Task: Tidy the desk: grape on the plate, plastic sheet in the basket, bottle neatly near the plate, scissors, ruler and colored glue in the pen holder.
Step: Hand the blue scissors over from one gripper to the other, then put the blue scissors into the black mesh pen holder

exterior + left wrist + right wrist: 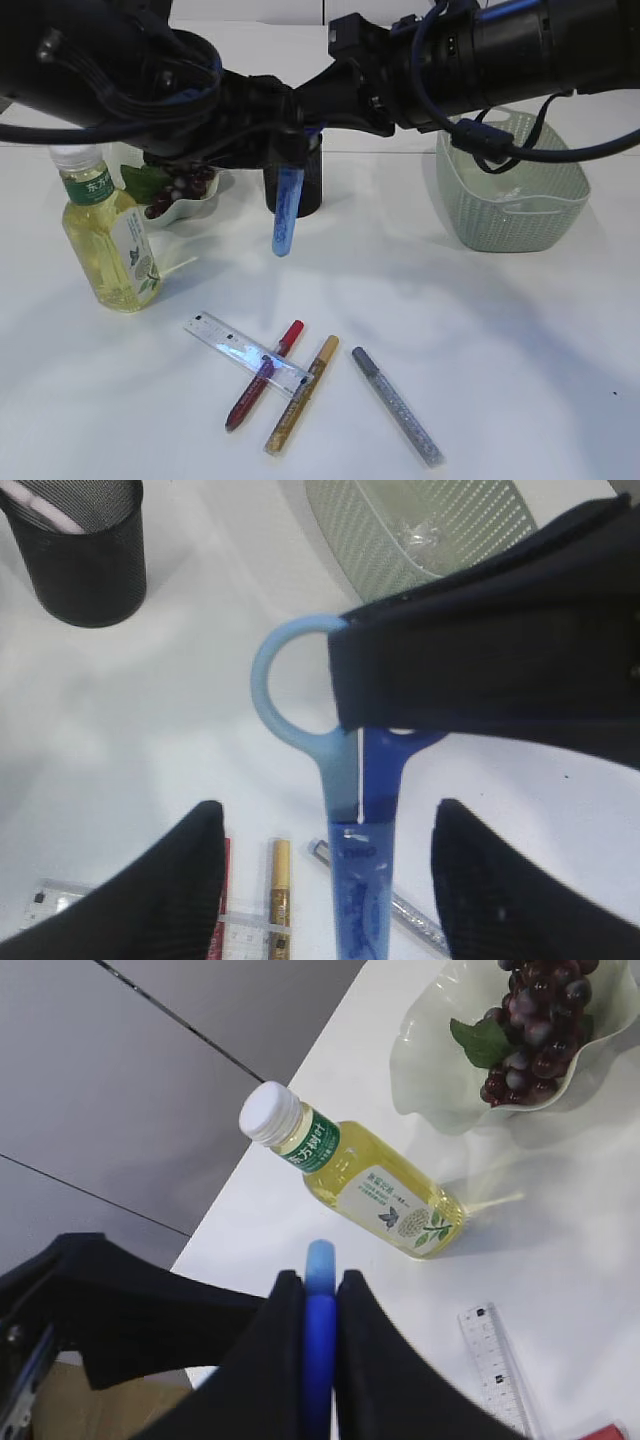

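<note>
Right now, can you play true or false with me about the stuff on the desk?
1. The right gripper is pinching the blue scissors. True.
2. The grapes are inside the green basket. False: they sit on the white plate.
3. The ruler lies across the red glue pen. True.
4. The bottle has a red cap. False: the cap is white.
5. The left gripper is squeezing the scissors. False: its fingers stand apart on either side.
</note>
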Controlling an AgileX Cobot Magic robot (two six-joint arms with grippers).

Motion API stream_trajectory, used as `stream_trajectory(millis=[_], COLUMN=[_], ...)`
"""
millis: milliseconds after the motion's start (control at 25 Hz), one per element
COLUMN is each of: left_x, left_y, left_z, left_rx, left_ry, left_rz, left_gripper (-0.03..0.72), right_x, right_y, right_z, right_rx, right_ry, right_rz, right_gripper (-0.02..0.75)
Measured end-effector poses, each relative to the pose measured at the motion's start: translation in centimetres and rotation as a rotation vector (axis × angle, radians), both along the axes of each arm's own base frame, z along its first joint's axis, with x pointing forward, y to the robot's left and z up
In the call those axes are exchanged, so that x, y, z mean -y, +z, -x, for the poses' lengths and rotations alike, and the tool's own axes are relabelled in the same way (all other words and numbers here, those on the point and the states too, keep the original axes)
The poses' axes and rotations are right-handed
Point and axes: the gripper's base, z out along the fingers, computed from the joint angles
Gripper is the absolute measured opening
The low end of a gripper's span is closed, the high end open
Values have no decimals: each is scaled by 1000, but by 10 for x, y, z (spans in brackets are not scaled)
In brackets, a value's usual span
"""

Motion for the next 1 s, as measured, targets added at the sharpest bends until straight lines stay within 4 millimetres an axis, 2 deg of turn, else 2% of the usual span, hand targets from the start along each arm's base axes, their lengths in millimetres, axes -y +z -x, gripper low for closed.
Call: stream_trajectory(millis=[120,240,440,560,760,880,1000], left_x=[-7,-21,-58,-78,-117,-140,-154], left_y=[6,12,11,-4,-44,-66,-75], left_z=[4,3,-10,-16,-16,-10,-1], left_rx=[18,1,-55,-105,-230,-309,-344], left_ry=[-4,29,148,211,325,390,434], left_rz=[-32,-58,-113,-155,-215,-239,-242], left_gripper=[482,482,482,482,475,474,474], right_x=[1,3,3,0,-2,2,9], right_y=[0,-1,4,10,12,14,9], right_z=[-2,-5,-14,-29,-66,-92,-117], right_rx=[10,20,68,101,140,173,209], right_ry=[-26,-58,-98,-108,-135,-159,-178], right_rz=[8,16,29,22,8,-1,13], right_gripper=[51,50,50,50,50,50,50])
